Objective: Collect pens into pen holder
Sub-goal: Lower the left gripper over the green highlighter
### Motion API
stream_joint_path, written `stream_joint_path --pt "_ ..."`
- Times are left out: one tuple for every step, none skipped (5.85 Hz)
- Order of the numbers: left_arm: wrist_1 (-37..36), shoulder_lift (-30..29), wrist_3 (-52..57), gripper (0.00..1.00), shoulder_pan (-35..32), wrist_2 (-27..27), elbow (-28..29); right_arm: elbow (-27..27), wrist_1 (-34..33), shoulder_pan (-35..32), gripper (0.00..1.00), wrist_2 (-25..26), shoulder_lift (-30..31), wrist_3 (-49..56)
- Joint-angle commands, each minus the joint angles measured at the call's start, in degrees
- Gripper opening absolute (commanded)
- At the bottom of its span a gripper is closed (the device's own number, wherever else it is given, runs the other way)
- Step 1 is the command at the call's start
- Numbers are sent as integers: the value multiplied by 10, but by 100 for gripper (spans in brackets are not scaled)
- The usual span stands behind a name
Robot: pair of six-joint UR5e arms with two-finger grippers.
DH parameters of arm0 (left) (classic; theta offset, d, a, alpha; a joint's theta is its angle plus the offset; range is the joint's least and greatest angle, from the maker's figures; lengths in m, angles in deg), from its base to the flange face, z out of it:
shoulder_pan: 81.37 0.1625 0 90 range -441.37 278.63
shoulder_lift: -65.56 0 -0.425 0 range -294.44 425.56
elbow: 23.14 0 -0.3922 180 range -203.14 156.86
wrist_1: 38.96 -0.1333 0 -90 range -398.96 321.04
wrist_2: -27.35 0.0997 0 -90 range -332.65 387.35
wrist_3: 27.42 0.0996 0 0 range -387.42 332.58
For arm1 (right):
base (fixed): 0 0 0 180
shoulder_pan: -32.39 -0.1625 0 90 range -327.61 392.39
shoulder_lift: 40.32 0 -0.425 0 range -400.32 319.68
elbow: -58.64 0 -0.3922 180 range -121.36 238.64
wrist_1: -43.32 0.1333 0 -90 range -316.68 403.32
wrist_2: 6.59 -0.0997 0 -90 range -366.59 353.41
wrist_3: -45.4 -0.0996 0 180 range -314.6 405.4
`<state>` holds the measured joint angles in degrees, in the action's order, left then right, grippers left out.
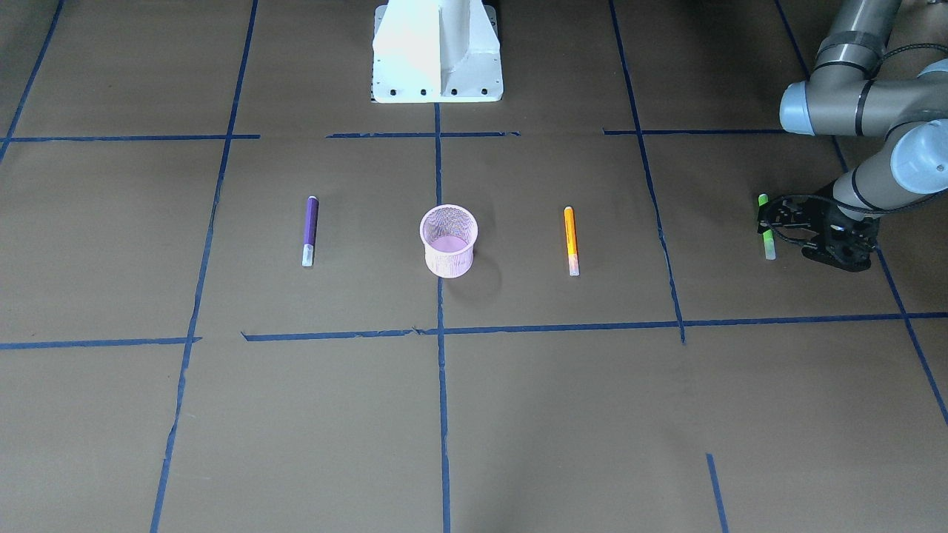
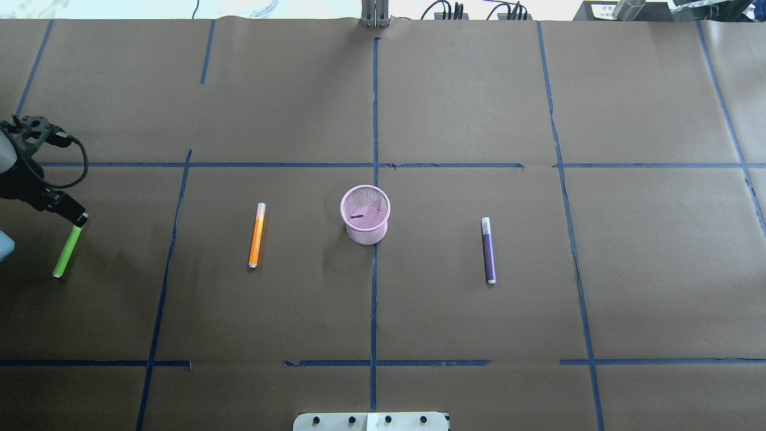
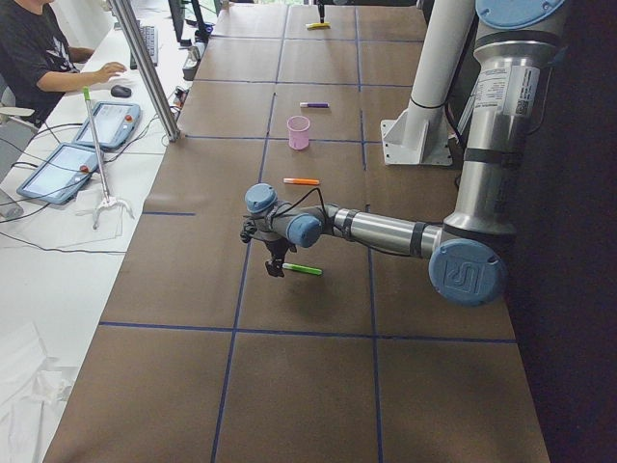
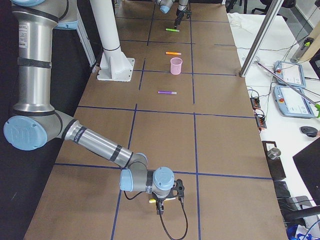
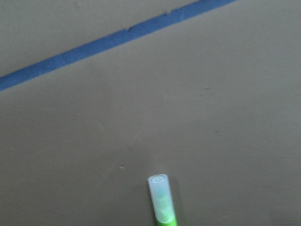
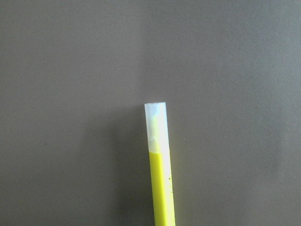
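The pink mesh pen holder [image 2: 365, 214] stands upright at the table's middle, also in the front view [image 1: 449, 240]. An orange pen [image 2: 257, 235] lies to its left and a purple pen [image 2: 489, 250] to its right. A green pen [image 2: 67, 250] lies at the far left. My left gripper [image 2: 78, 220] is low at that pen's far, pale end [image 5: 158, 188]; I cannot tell whether its fingers are open or shut. My right gripper [image 4: 161, 206] is low over a yellow pen [image 6: 159, 179] at the table's far right end; I cannot tell its state.
Brown paper with blue tape lines [image 2: 374, 120] covers the table. The robot's white base [image 1: 437, 52] stands at the robot's edge. In the side views, operators' desks with tablets [image 3: 106, 125] and a metal post [image 3: 145, 68] stand beyond the table's far edge.
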<state>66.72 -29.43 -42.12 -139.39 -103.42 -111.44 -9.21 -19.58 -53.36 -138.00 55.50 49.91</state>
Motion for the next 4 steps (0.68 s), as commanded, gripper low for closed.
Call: stream_joint_path --pt "52 0 -20 100 1 10 19 0 8 2 100 -1 0 -2" --pt "64 -4 -98 100 11 17 15 -1 8 2 100 -2 0 -3" --pt "93 -1 -124 100 24 34 17 -1 8 2 100 -1 0 -3" --pt "93 2 -120 100 27 35 16 -1 8 2 100 -1 0 -3"
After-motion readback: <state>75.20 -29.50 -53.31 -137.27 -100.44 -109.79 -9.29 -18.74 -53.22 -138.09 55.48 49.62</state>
